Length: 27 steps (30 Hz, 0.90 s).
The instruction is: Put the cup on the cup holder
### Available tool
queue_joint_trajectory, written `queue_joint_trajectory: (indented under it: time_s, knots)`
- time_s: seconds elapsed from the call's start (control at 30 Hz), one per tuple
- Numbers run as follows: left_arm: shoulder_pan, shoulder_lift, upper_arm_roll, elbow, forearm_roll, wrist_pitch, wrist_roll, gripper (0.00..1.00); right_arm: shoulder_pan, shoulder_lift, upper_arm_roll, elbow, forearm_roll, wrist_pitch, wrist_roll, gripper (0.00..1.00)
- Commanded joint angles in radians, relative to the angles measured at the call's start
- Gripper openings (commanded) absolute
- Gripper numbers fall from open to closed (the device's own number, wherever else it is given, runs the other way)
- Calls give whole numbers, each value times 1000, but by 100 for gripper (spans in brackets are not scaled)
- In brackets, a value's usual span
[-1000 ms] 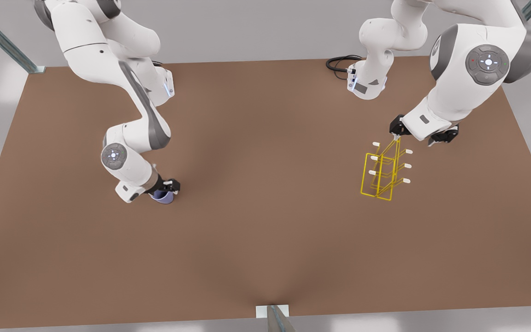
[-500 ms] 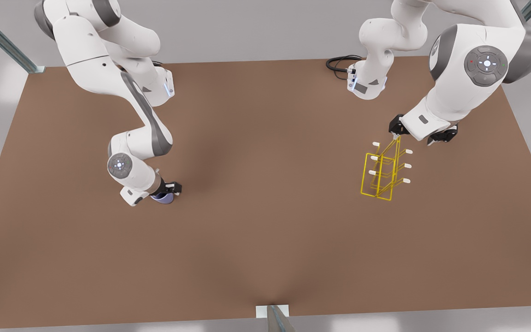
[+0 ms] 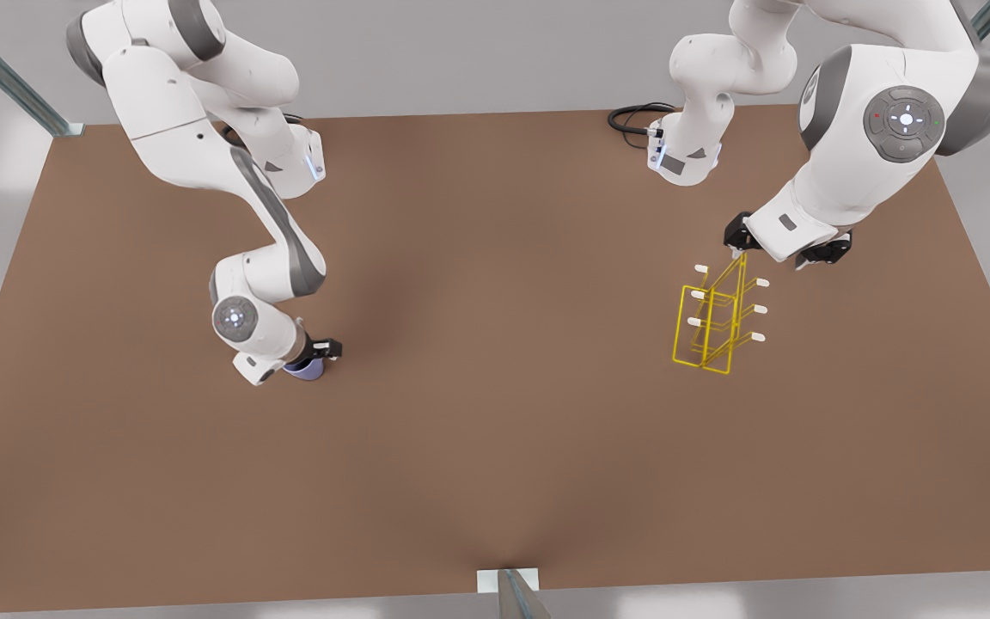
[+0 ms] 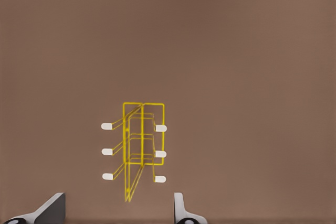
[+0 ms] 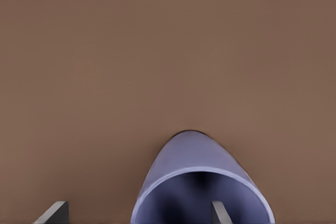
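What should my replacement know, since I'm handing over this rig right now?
Right gripper: open, low over the cup, one finger over its mouth, nothing clamped.
Left gripper: open, above the cup holder.
The cup sits on the table at the front view's left; the holder stands at its right, pegs bare.
Done: approach only.
Left: grasp, lift, carry across, hang the cup on a peg.

right hand [image 3: 310,354] over cup [image 3: 304,369], cup holder [image 3: 714,325] apart
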Motion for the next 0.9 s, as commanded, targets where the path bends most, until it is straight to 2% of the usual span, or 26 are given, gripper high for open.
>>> queue_joint_trajectory:
  time_s: [0.0, 0.17, 0.23, 0.33, 0.43, 0.5, 0.53, 0.6, 0.73, 0.8, 0.87]
  knots:
    - [0, -1, 0, 0, 0, -2, -1, 100, 1, 9, 0, 3, -3, 5, 7, 100]
    - [0, -1, -1, 0, 0, -11, 0, 100, -1, 26, 0, 6, -3, 5, 10, 100]
    - [-1, -1, -1, 0, 0, -11, 0, 100, -1, 32, 0, 6, -3, 5, 10, 79]
    - [-1, -1, -1, 0, 0, -9, 0, 100, -1, 34, 0, 7, -3, 5, 10, 67]
    - [-1, -1, -1, 0, 0, -9, 0, 100, -2, 34, 0, 7, -3, 5, 7, 47]
    - [-1, -1, -1, 0, 0, -8, 0, 100, -4, 34, 0, 7, -3, 2, -7, 25]
    - [-1, 0, -1, 0, 0, -8, 0, 100, -5, 32, 0, 7, -3, -3, -19, 21]
    - [-8, -1, -1, 0, 0, -9, 0, 100, -12, 30, 2, 7, -3, -9, -47, 21]
    - [-9, -1, -1, 0, 0, -9, 0, 100, 11, 24, 5, 117, -1, -196, 36, 21]
    - [-9, -1, -1, 0, 0, -9, 0, 100, 10, 27, 95, 240, 60, -336, 108, 21]
    - [-9, -1, -1, 0, 0, -9, 0, 100, 13, 32, 140, 308, 199, -385, 123, 21]
